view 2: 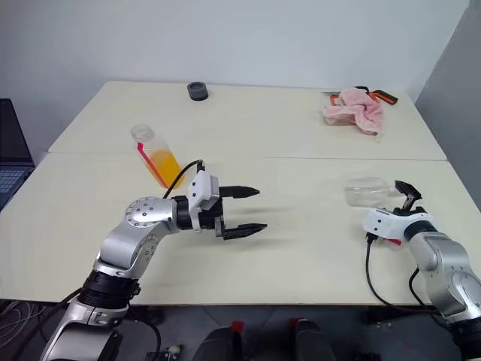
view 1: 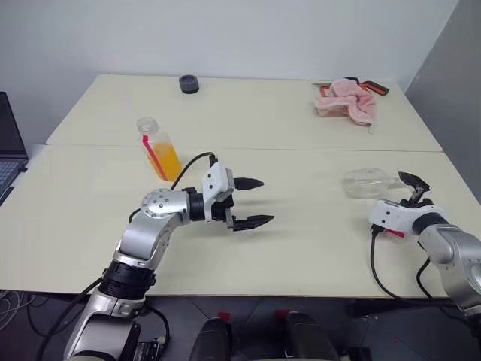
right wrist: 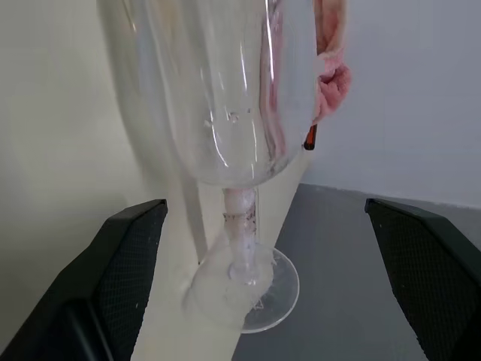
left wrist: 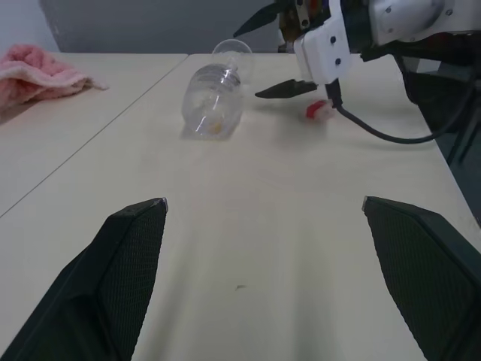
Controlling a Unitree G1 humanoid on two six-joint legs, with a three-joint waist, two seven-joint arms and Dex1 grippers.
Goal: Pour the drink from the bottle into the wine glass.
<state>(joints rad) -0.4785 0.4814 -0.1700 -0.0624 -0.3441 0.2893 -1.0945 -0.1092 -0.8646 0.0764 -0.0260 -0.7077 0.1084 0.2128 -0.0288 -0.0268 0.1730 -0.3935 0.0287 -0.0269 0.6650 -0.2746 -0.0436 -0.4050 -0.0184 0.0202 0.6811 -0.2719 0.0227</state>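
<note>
Far left on the cream table [view 1: 301,248]: small clear plastic bottle [view 1: 158,147], uncapped, upright, half full of orange-yellow drink [view 1: 167,160]. Near centre: left hand [view 1: 252,201], fingers spread wide, empty. Right: clear stemmed wine glass [view 1: 366,183] lying on its side, right hand [view 1: 413,188] just beside, wide open, empty.

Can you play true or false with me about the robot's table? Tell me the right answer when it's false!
1. The wine glass is standing up. False: it lies on its side.
2. The bottle has orange drink in it. True.
3. The left gripper is holding the bottle. False: it is open and holds nothing, apart from the bottle.
4. A pink cloth lies at the table's far side. True.
5. The right gripper is squeezing the glass. False: it is open beside the glass.
</note>
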